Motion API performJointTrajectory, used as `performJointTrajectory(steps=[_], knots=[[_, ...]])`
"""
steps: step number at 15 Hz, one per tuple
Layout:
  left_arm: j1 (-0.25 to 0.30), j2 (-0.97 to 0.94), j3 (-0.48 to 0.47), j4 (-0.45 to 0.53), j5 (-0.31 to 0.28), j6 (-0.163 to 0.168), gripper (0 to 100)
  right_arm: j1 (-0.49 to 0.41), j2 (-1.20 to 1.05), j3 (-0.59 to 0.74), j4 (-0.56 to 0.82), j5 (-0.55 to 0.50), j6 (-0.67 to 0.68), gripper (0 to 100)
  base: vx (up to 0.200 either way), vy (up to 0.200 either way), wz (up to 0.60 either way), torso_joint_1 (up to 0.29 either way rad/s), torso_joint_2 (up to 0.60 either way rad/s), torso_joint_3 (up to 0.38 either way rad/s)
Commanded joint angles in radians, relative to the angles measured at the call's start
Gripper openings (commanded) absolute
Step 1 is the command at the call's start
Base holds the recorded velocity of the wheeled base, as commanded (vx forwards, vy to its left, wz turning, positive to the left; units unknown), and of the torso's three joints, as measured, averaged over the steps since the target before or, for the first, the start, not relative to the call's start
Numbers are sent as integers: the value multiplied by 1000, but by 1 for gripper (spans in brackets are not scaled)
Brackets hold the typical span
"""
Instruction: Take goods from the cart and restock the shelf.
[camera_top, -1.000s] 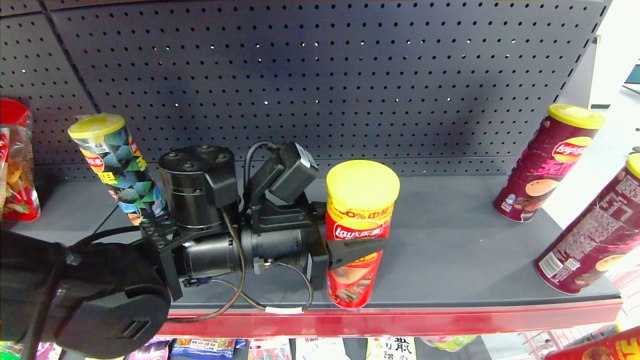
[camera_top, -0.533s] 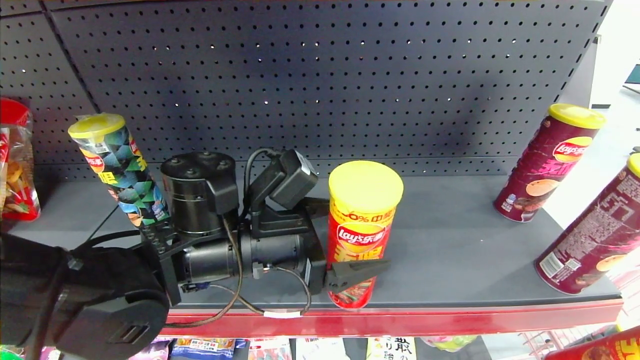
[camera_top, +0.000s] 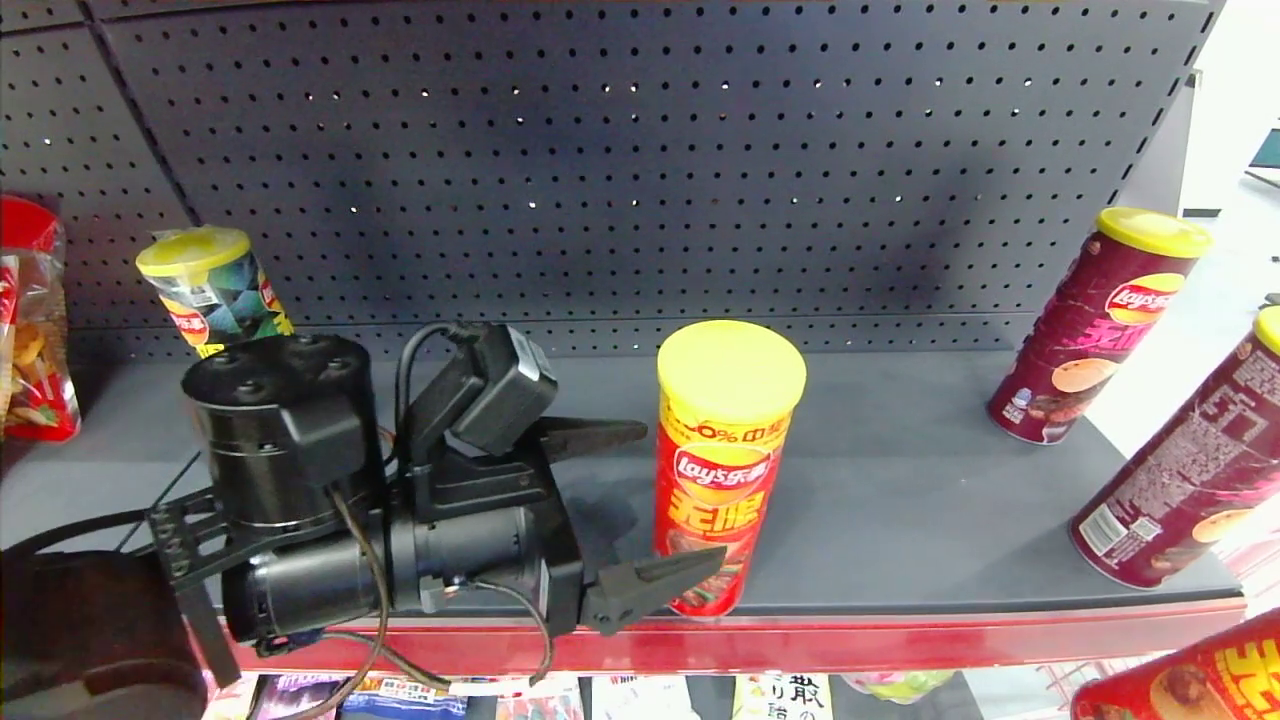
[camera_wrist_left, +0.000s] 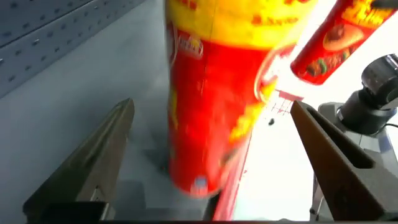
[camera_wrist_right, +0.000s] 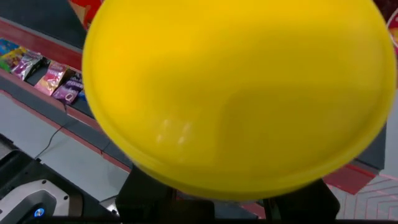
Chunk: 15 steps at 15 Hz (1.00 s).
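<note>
**Item 1: red crisp can** (camera_top: 725, 470). It has a yellow lid and stands upright on the grey shelf (camera_top: 900, 520), about mid-shelf and close to the red front lip (camera_top: 900, 640). The label faces the aisle, which I judge is how stock should sit.

**Item 2: my left claw** (camera_top: 683, 492). The jaws are spread wide, one finger on the far side of the can and one on the near side. Both are apart from it in the left wrist view. Held this way, the can stands on its own base and should not tip when I draw off. I judge this placement done.

**Item 3: my right claw** (camera_wrist_right: 219, 202). It is closed on a second red crisp can (camera_top: 1180, 680), low at the right and below the shelf lip — held ready, I take it, as the next piece to go up.

**Item 4: neighbours.**
- A purple can (camera_top: 1095, 325) stands at the far right.
- A nearer purple can (camera_top: 1175, 470) stands by the lip.
- A patterned can (camera_top: 205, 285) stands far left against the pegboard (camera_top: 640, 150).
- A snack bag (camera_top: 30, 330) lies beyond the patterned can.

The open stretch between the red can and the purple ones looks the likely spot for the next can.
</note>
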Motion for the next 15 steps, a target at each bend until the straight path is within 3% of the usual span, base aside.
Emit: performJointTrajectory(steps=[1,4,7,12,15], knots=[[1,-101,56,29,28,3,100,60,123,-59,0,-2,-20,0,0,0,0,0,0,0],[1,-242,114,135,112,2,100,132,271,-148,-3,-8,-88,0,0,0,0,0,0,0],[1,-301,160,143,135,2,100,160,367,-218,-5,-10,-115,0,0,0,0,0,0,0],[1,-330,159,143,164,2,100,189,540,-373,-11,-23,-122,0,0,0,0,0,0,0],[1,-333,157,141,175,2,100,231,660,-430,-117,-54,-120,0,0,0,0,0,0,0]])
